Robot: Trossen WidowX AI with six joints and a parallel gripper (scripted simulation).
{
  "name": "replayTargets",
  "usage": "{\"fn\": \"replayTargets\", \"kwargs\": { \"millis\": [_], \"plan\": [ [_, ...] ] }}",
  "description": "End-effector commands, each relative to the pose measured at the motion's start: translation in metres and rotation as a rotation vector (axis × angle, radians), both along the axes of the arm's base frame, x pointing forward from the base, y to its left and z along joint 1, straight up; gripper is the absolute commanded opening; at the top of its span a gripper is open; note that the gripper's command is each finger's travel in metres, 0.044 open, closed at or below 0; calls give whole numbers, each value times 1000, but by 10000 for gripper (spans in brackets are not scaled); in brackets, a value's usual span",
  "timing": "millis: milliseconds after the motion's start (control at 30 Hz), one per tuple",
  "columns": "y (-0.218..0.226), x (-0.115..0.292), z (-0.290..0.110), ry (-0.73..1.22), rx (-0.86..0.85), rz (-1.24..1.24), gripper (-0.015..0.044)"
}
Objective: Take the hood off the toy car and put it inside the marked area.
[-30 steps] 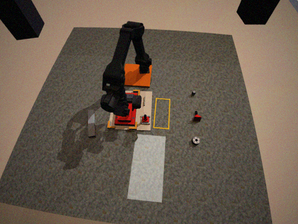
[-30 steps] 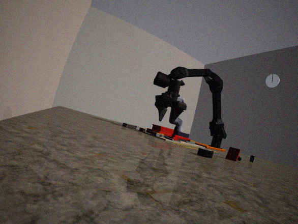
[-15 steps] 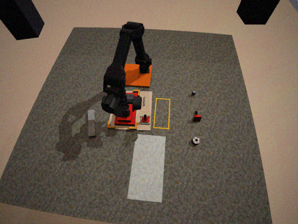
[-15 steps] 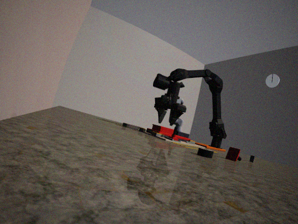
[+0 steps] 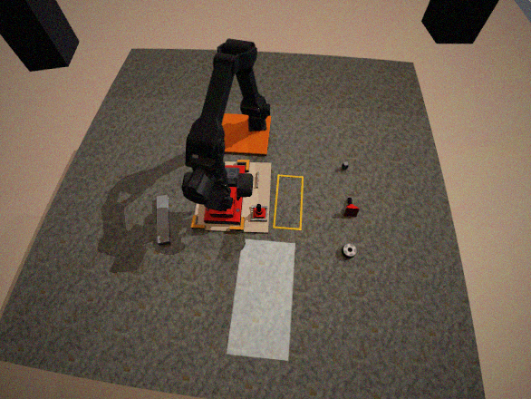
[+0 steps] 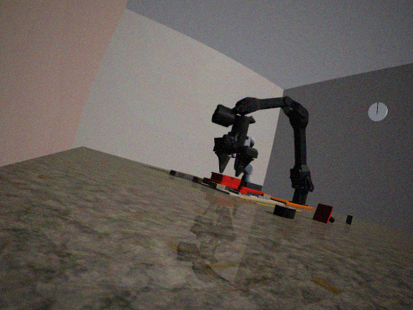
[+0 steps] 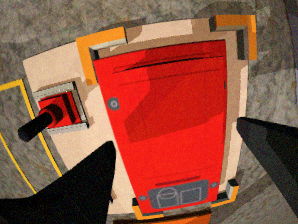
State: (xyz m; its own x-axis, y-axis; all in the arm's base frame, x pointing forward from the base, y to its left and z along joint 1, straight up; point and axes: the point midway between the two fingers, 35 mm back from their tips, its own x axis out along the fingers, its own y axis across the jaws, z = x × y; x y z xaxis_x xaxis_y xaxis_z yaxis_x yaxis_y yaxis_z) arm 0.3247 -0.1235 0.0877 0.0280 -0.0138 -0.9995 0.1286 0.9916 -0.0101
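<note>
The toy car's red hood [image 5: 227, 215] [image 6: 225, 179] [image 7: 166, 110] lies flat on top of the car, which sits on a beige board [image 5: 262, 192] [image 7: 49, 70] with orange corner brackets. My gripper [image 5: 217, 199] [image 6: 230, 171] [image 7: 177, 135] is open and empty. It hangs a little above the hood, pointing down, with one finger on each long side and touching nothing. The marked area is a yellow rectangle outline [image 5: 275, 201] [image 7: 52, 156] on the table just right of the board.
A small red block with a black peg [image 5: 259, 211] [image 7: 56, 111] sits on the board between car and yellow outline. A grey bar [image 5: 162, 218] lies left of the board. An orange plate [image 5: 245, 136] is behind it and a pale patch [image 5: 263, 299] in front. Small parts [image 5: 351, 209] lie at right.
</note>
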Motion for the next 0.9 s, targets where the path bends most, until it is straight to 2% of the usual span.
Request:
{"fn": "replayTargets", "kwargs": {
  "millis": [0,867],
  "plan": [
    [-1,0,-2,3,-4,-3,440],
    [-1,0,-15,3,-4,-3,440]
  ]
}}
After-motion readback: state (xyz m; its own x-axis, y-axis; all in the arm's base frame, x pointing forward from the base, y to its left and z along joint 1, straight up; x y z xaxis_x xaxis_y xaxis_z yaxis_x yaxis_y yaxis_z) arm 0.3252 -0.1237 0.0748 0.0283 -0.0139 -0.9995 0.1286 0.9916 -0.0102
